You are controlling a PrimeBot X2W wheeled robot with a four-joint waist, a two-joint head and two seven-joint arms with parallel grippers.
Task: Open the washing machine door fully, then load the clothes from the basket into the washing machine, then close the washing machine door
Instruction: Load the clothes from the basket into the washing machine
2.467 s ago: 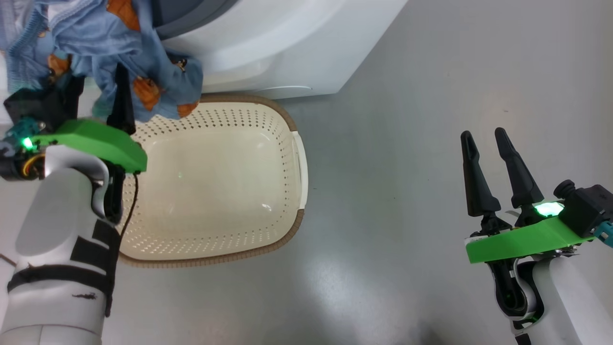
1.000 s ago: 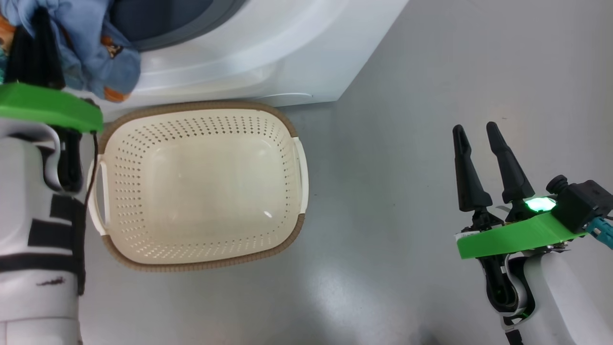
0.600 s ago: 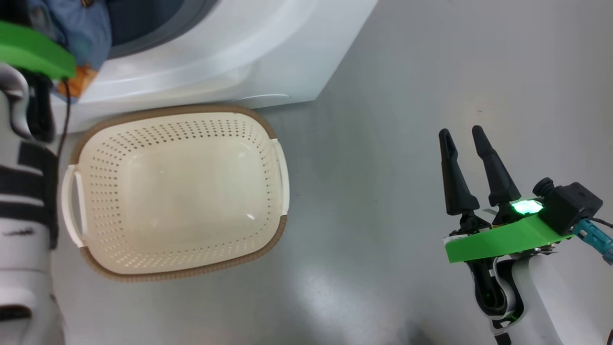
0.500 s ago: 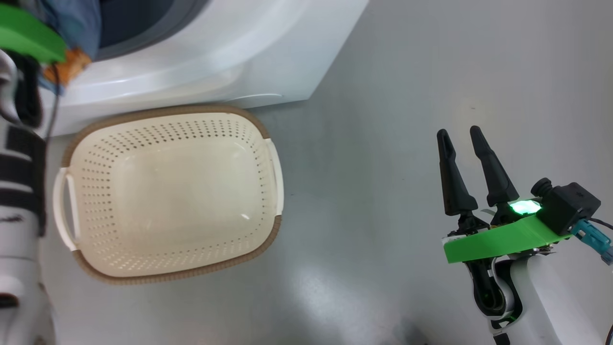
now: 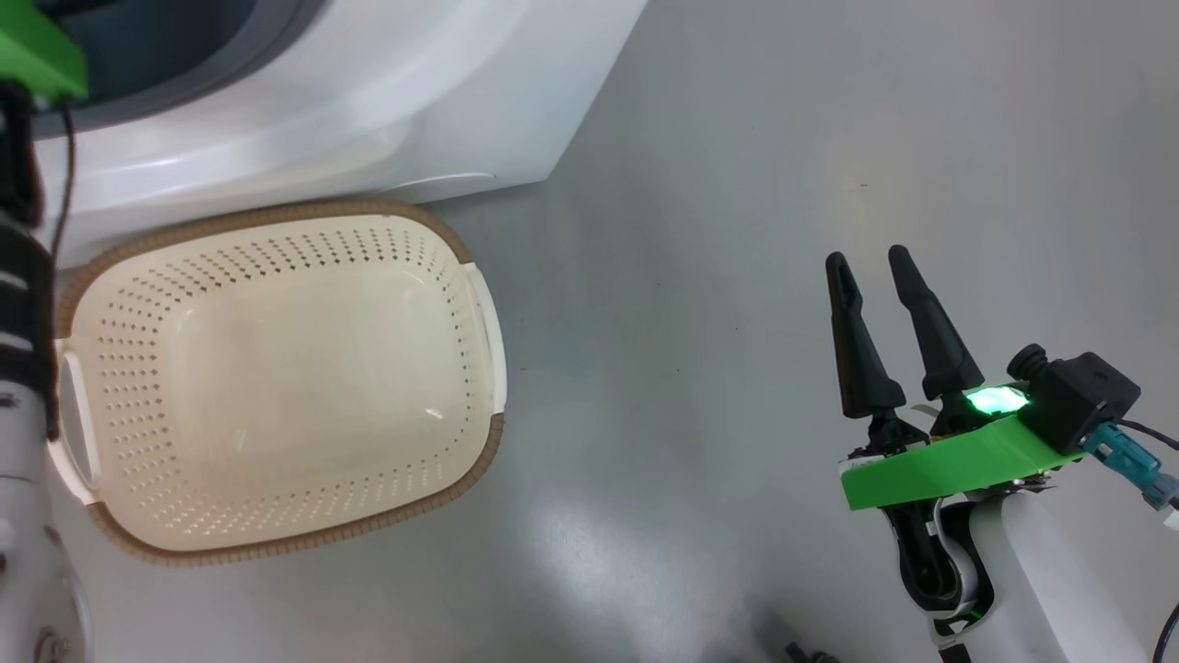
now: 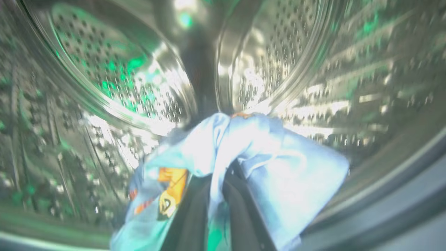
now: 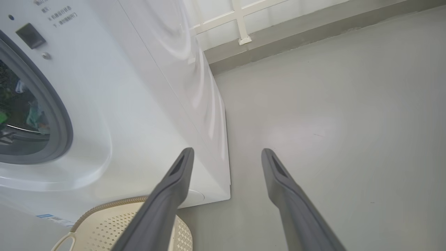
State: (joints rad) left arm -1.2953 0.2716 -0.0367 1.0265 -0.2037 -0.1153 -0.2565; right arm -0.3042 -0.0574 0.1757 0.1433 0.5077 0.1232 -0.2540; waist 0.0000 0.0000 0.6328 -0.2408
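Observation:
In the left wrist view my left gripper (image 6: 221, 174) is inside the steel perforated drum (image 6: 115, 80), shut on the clothes (image 6: 278, 174), a light blue bundle with orange figures draped over its fingers. The head view has my left arm (image 5: 23, 304) reaching up the left edge into the white washing machine (image 5: 387, 92). The cream basket (image 5: 479, 460) lies empty on the floor before the machine. My right gripper (image 5: 866, 262) hangs open over the bare floor at the right, holding nothing. The washing machine door is out of view.
The right wrist view looks between my right gripper's (image 7: 226, 153) spread fingers at the washing machine's (image 7: 139, 104) front corner, its grey gasket (image 7: 59, 118) and the basket's rim (image 7: 104, 207) below. Grey floor (image 7: 331, 104) runs to a wall base.
My left gripper has carried the clothes from above the basket up into the drum. The head camera has turned, shifting the scene left. My right gripper stays open in place.

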